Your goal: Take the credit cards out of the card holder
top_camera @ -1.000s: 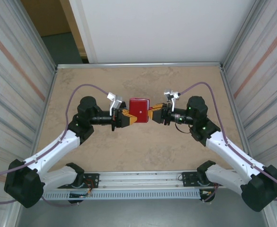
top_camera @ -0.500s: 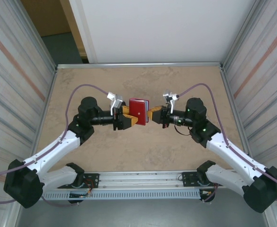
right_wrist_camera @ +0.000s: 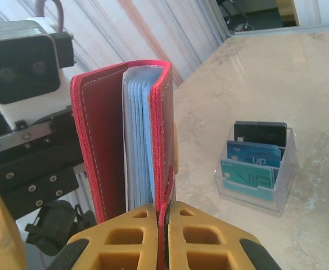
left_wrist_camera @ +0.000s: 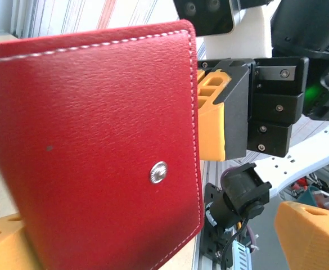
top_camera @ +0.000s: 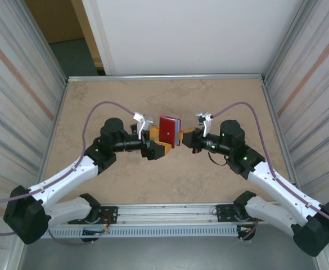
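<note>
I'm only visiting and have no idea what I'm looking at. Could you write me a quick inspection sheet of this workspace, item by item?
Surface: beige marbled tabletop with a metal edge.
Job's things: dark-red stitched leather card holder, held upright between the arms, slightly open, with pale blue sleeves inside.
Clutter: clear plastic box standing on the tabletop, with dark and teal cards upright in it.
Grippers: right gripper shut on the card holder's edge; left gripper open beside the holder's red cover.
Cables: a purple cable arches from each arm.
Surroundings: pale striped walls on both sides, white panel behind.
</note>
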